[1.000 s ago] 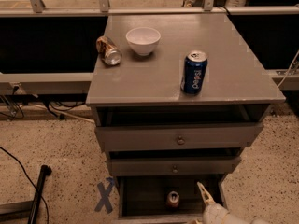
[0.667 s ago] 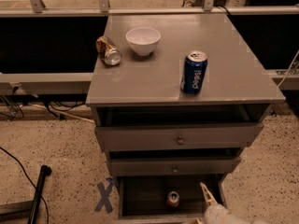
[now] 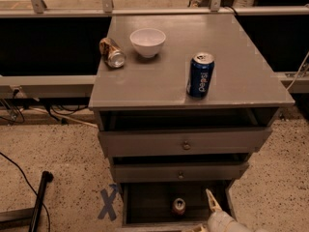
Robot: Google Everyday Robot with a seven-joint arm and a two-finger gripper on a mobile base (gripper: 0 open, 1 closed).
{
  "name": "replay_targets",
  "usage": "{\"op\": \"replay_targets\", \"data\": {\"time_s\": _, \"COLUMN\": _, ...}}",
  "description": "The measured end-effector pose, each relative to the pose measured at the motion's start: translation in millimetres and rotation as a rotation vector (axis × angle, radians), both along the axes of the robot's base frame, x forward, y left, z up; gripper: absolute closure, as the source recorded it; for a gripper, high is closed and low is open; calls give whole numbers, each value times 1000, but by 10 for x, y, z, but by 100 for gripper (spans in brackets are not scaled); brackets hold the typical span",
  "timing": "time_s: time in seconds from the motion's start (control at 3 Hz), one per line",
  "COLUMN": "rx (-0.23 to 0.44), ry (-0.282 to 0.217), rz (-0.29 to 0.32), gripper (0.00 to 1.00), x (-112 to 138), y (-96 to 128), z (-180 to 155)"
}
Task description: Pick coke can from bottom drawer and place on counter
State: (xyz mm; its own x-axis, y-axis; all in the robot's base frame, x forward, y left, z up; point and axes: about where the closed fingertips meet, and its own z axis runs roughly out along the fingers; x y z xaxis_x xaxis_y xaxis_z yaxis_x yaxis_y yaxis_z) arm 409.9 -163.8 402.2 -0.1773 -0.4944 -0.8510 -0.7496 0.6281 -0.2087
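Observation:
The coke can [image 3: 179,206], small and red-orange with a silver top, stands upright in the dark open bottom drawer [image 3: 145,204] of the grey cabinet. The gripper [image 3: 212,204] comes in from the lower right edge of the camera view; one pale finger [image 3: 211,200] points up over the drawer's right side, just right of the can and apart from it. The other finger's tip and part of the gripper body show at the bottom edge of the frame. The counter [image 3: 164,76] is the flat grey cabinet top above.
On the counter stand a blue Pepsi can [image 3: 200,75], a white bowl [image 3: 147,42] and a dented brownish-gold can [image 3: 112,52] lying on its side. Two shallower knobbed drawers [image 3: 186,145] sit slightly open above. A blue X [image 3: 108,203] marks the floor; a black pole [image 3: 39,197] lies at left.
The gripper has shifted slightly; the can, drawers and counter objects have not moved.

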Motion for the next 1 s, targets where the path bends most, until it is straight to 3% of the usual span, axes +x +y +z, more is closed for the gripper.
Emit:
{"op": "replay_targets", "data": {"time_s": 0.33, "rx": -55, "ry": -37, "rz": -31, "gripper": 0, "x": 123, "y": -42, "z": -369}}
{"op": "replay_targets", "data": {"time_s": 0.67, "rx": -66, "ry": -48, "rz": -47, "gripper": 1, "x": 220, "y": -105, "z": -649}}
{"op": "replay_targets", "data": {"time_s": 1.0, "rx": -54, "ry": -41, "rz": -52, "gripper": 13, "x": 298, "y": -136, "z": -840}}
